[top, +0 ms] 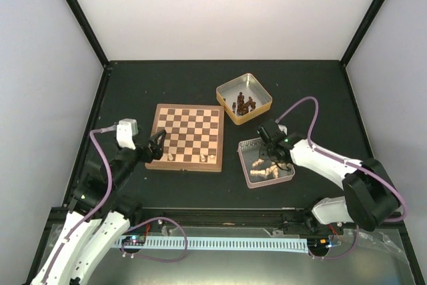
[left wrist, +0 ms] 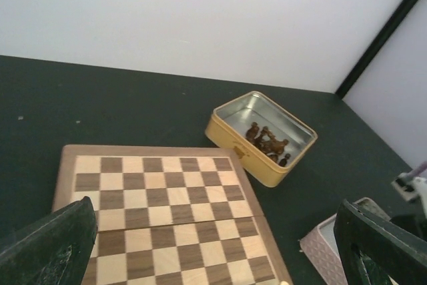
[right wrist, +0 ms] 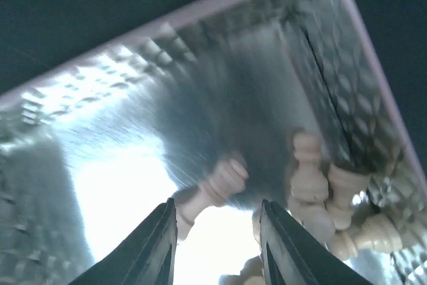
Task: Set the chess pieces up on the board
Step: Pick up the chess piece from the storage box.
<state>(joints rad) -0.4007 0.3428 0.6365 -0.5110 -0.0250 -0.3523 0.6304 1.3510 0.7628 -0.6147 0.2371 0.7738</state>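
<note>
The board [top: 185,137] lies flat on the tabletop [top: 160,85]. Three of the chess pieces [top: 171,156] stand upright in the board's near row, one towards the left and two close together towards the right. The others lie heaped in a pink tin [top: 247,151] just right of the board. Beyond the board's far right corner sits a yellow tin [top: 253,115] holding dark pieces [top: 244,105].

The left gripper [top: 158,145] hovers at the board's left edge, towards the near corner. Its jaws are spread wide and hold nothing.

The right gripper [top: 267,143] is down inside the pink tin, right of the board. Its jaws are partly open. In the blurred wrist view one pale piece [right wrist: 213,188] lies on its side at the fingertips [right wrist: 163,215], with gaps showing at both sides, so it is not clamped.
</note>
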